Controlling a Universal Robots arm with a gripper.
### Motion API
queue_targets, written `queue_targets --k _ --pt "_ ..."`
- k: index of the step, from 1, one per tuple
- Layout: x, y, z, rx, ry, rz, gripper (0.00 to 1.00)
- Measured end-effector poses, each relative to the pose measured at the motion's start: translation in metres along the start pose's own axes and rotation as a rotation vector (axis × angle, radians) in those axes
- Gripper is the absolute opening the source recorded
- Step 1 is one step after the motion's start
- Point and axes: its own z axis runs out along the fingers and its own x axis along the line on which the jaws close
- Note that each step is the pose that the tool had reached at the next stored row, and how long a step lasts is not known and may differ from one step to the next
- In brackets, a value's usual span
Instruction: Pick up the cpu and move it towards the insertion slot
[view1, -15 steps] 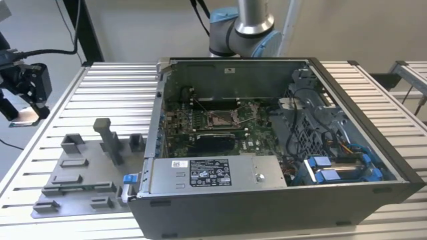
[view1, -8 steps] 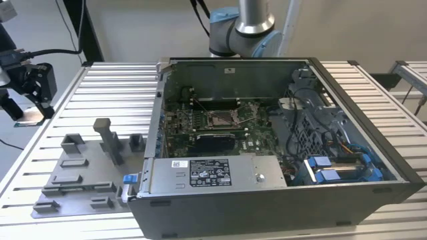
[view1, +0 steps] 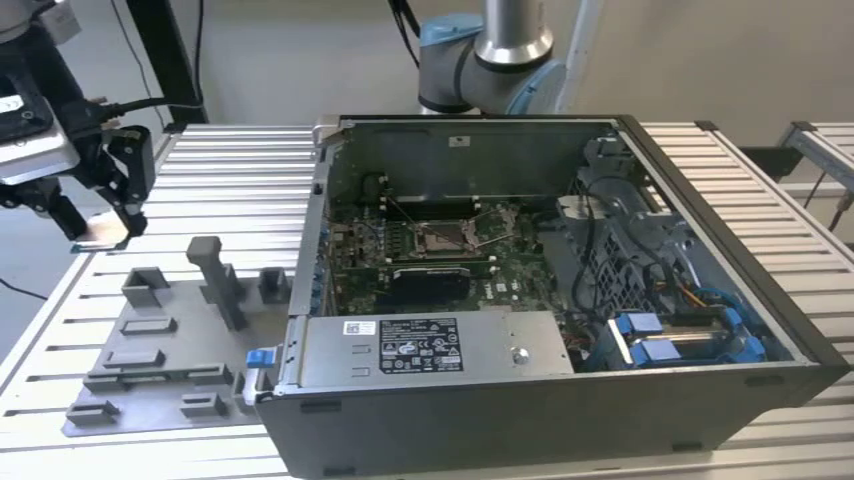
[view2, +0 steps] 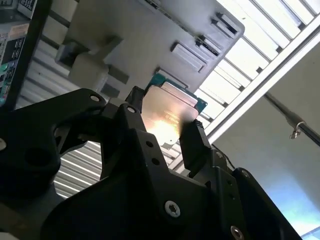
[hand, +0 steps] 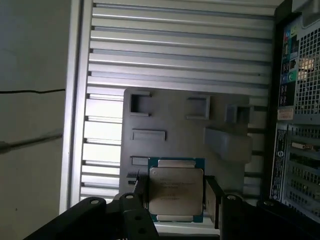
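**Exterior view:** gripper (view1: 104, 222) holds the cpu (view1: 107, 233) to the exterior view's left of the computer case (view1: 534, 400), well apart from the insertion slot (view1: 441, 237). Risk (a judgement): the case wall lies btwn, so a low path could clip it.

**Second wrist view:** fingers (view2: 195, 142) clamp opposite cpu edges.

**First wrist view:** edge-only grip above the grey fixture plate (hand: 170, 120); chip may slip or tilt.

The chip (hand: 176, 190) sits clamped between the gripper's (hand: 175, 186) two fingers (hand: 141, 196), one against each opposite edge. Past the fingertips lies the fixture plate (hand: 170, 120), flat on the slatted table (hand: 175, 60). The computer case (view1: 534, 300) stands well to the exterior view's right of the fingers, with the socket (view1: 441, 238) inside it.
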Motion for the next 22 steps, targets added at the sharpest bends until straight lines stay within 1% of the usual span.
queue_targets --k 4,6,8,11,13,15,22 --pt "-0.0134 -0.0007 0.0001 0.0000 0.0004 0.000 0.00" --pt "-0.0190 -0.0010 0.0001 0.0001 0.0005 0.000 0.00" --pt "-0.0224 -0.0012 -0.0008 -0.0003 0.0004 0.000 0.00" --pt "-0.0243 -0.0011 -0.0057 -0.0016 0.0004 0.000 0.00" --pt "-0.0269 -0.0012 -0.0066 -0.0020 0.0003 0.000 0.00" --pt "-0.0309 -0.0014 -0.0068 -0.0019 0.0003 0.000 0.00" --pt "-0.0492 -0.0024 -0.0069 -0.0022 0.0003 0.000 0.00"
